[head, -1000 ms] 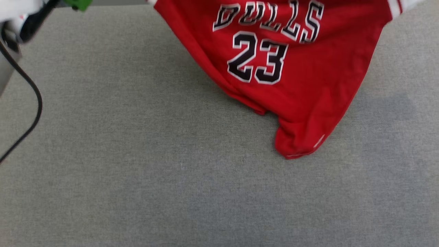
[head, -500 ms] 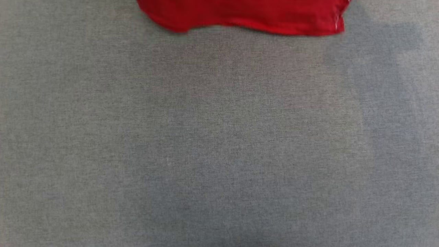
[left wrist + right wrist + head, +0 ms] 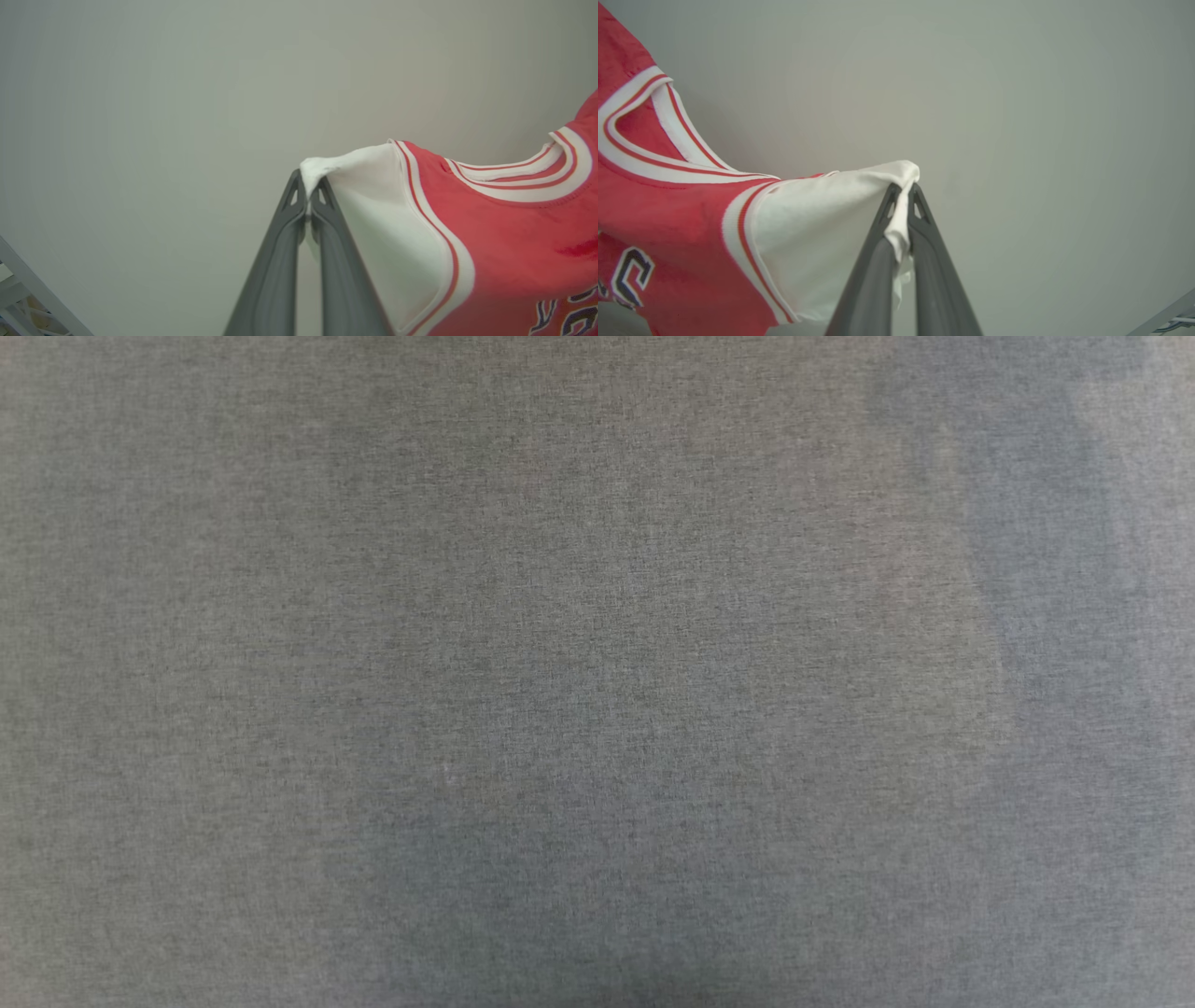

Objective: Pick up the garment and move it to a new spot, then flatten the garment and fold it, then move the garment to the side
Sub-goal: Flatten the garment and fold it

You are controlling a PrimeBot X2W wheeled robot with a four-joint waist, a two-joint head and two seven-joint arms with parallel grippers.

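Observation:
The garment (image 3: 504, 242) is a red jersey with white short sleeves and a red-and-white striped collar, and it hangs in the air against a pale wall. My left gripper (image 3: 307, 186) is shut on the tip of one white sleeve. In the right wrist view the garment (image 3: 677, 224) stretches off to the left, and my right gripper (image 3: 903, 191) is shut on the tip of the other white sleeve, with cloth bunched between the fingers. Part of the black, white-edged lettering shows at the lower edge of both wrist views.
The head view looks down on the grey cloth table top (image 3: 560, 691), with soft shadows on its right and lower parts. A pale metal frame (image 3: 32, 289) stands at the lower left of the left wrist view.
The garment has slid up and out of the head view: a second ago its chest lettering and number showed, half a second ago only its red hem at the top edge.

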